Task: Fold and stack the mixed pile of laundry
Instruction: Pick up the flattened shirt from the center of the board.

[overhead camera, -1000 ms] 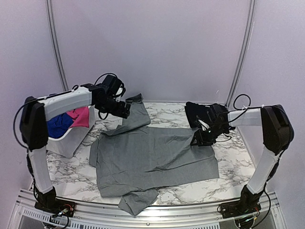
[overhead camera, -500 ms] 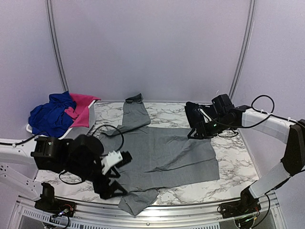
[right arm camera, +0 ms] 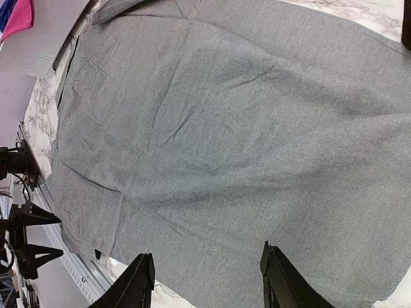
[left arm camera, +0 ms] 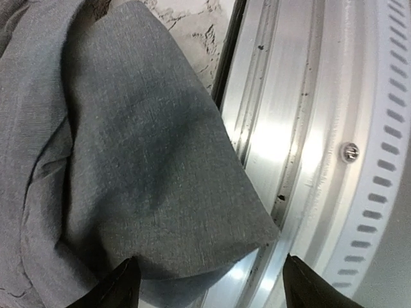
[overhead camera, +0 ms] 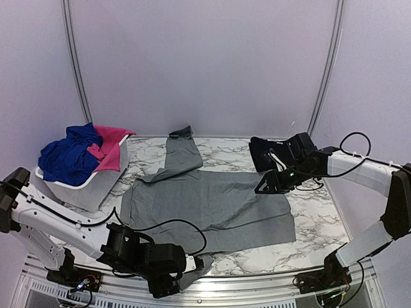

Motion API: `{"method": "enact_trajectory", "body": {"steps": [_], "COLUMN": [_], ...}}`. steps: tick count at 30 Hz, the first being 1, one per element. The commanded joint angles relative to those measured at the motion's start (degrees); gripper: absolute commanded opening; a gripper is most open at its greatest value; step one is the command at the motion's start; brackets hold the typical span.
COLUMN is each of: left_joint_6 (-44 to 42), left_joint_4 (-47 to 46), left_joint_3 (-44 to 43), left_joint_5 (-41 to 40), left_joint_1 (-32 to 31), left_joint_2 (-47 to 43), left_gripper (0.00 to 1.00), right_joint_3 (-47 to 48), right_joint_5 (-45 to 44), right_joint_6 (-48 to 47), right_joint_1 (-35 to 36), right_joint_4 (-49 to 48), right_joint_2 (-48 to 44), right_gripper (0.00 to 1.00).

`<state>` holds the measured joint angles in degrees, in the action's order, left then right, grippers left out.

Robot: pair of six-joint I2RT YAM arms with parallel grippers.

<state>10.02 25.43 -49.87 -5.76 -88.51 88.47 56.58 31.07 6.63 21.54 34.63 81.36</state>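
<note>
Grey shirt (overhead camera: 212,208) lies spread flat across the middle of the marble table (overhead camera: 321,221), with its far sleeve (overhead camera: 180,151) reaching toward the far edge and its near sleeve (left arm camera: 148,173) drooping over the aluminium rail (left arm camera: 276,128) at the near edge. That overhang is likely why the left gripper (left arm camera: 209,285) sits low there. Its fingers stand wide apart either side of the sleeve's end, pinching nothing, and the rail close beneath leaves little room. The right gripper (right arm camera: 207,279) hovers over the shirt's right part, fingers parted and empty, probably placed to take that edge. A black garment (overhead camera: 260,154) lies just behind it at far right. Royal blue (overhead camera: 64,157) and hot-pink pieces (overhead camera: 112,151) wait in the white basket (overhead camera: 90,189) at far left.
</note>
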Motion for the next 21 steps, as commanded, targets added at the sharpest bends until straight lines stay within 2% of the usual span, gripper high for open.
{"method": "enact_trajectory", "body": {"steps": [1,3,7,13,17,21], "left_joint_6": [-3.3,-3.5,-3.6,-2.7,-1.7,-1.0], "left_joint_4": [-4.1,-4.5,-3.6,0.5,3.7,9.4], "left_joint_3": [-0.8,-0.8,-0.6,1.8,-2.0,-13.0], "left_joint_5": [-5.1,-6.6,-5.2,-3.2,1.0,8.5], "left_joint_1": [-0.2,-0.2,-0.2,-0.4,-0.5,-0.5], "left_joint_2": [4.6,6.3,6.2,-1.1,-8.9,-12.8], "left_gripper": [0.79,0.74,0.44,0.0,0.0,0.0], "right_joint_3": [-0.7,-1.0,-1.4,-1.2,-1.1,-0.6], "right_joint_5": [0.7,0.7,0.3,-0.4,-0.3,0.0], "right_joint_6": [0.2,0.4,0.1,-0.7,-0.7,-0.8], "right_joint_1": [0.3,0.3,0.3,0.3,0.3,0.3], "right_joint_4": [0.4,0.4,0.9,1.1,0.9,0.7], "right_joint_2": [-2.5,-3.3,-4.1,-3.9,-3.6,-3.2], "right_gripper": [0.53,0.53,0.53,0.53,0.53,0.53]}}
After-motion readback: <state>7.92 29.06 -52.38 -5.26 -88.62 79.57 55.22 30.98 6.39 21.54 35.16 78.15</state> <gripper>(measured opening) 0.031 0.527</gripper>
